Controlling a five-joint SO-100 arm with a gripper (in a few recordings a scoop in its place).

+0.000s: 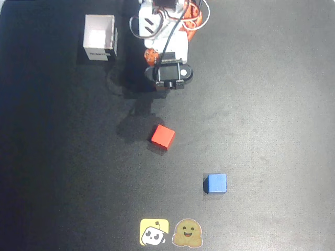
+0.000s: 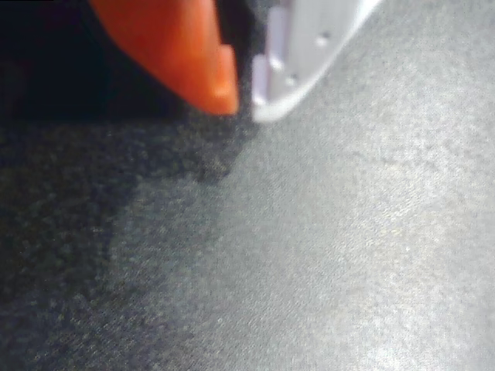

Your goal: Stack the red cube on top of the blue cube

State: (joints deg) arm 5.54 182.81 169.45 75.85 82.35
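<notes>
The red cube lies on the black mat near the middle of the overhead view. The blue cube sits lower and to the right of it, well apart. The arm is folded at the top centre, above the red cube and clear of both cubes. In the wrist view my gripper shows an orange finger and a white finger with tips almost touching. It is shut with nothing between them, close over bare mat.
A white open-topped box stands at the top left beside the arm. Two stickers, a yellow one and a brown smiling one, lie at the bottom edge. The black mat covers the table.
</notes>
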